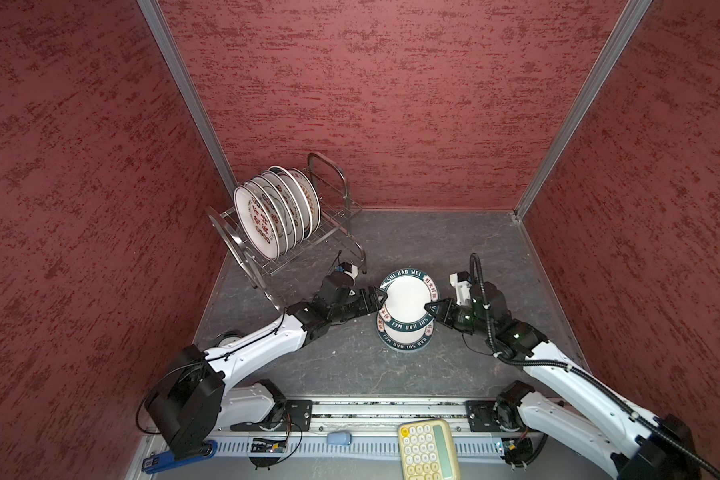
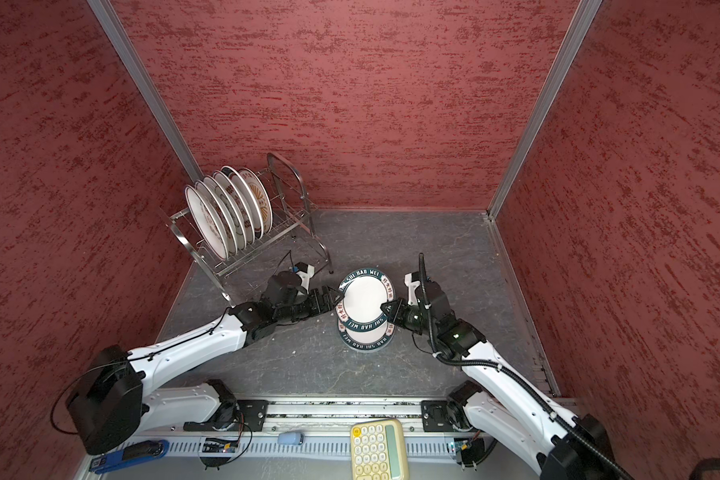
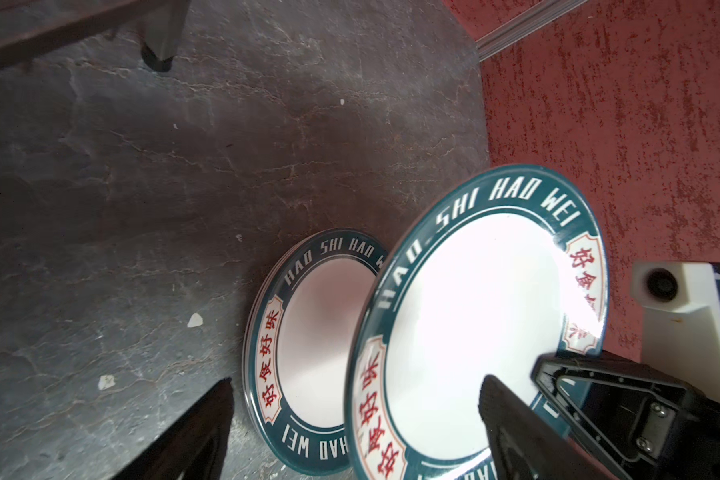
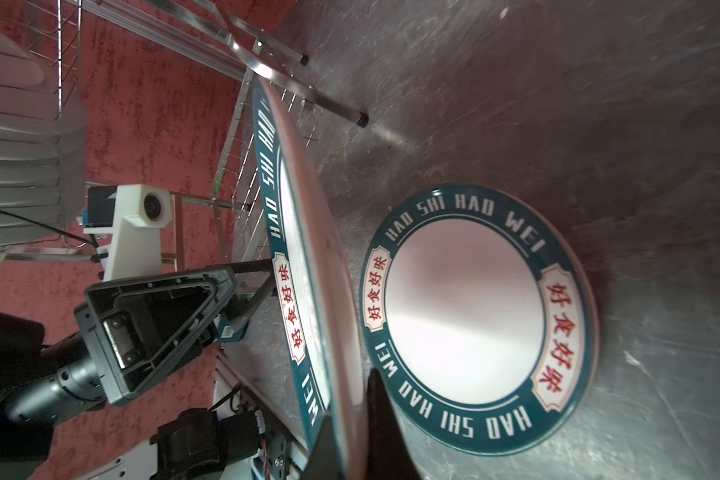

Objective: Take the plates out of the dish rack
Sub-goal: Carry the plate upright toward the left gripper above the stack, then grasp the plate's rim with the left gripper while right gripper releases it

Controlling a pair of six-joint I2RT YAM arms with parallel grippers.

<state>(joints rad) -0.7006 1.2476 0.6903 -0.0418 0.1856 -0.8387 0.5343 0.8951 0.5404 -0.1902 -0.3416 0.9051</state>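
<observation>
One: Both grippers meet at the round white plate with the dark teal lettered rim. Who has it?

Two: The right gripper does; its fingers are pinched on the rim. The left gripper sits at the opposite rim, fingers spread wide around it, clamping nothing.

One: Where is it?

Two: Off the shiny steel-wire dish rack, in the air near the rack's front leg, above a flat stack of matching teal-rimmed plates on the dark grey worktop, overhanging toward the rack. Several round white plates with red and orange prints stand upright in the rack.

One: How to set it down well?

Two: I'd draw it away from the rack until the rims line up, level it, lower gently, then let go. The left fingers should back straight out first, not lift into the rim.

One: Room?

Two: Open worktop lies past the stack, away from the rack; the rack's leg is the nearest obstacle.
</observation>
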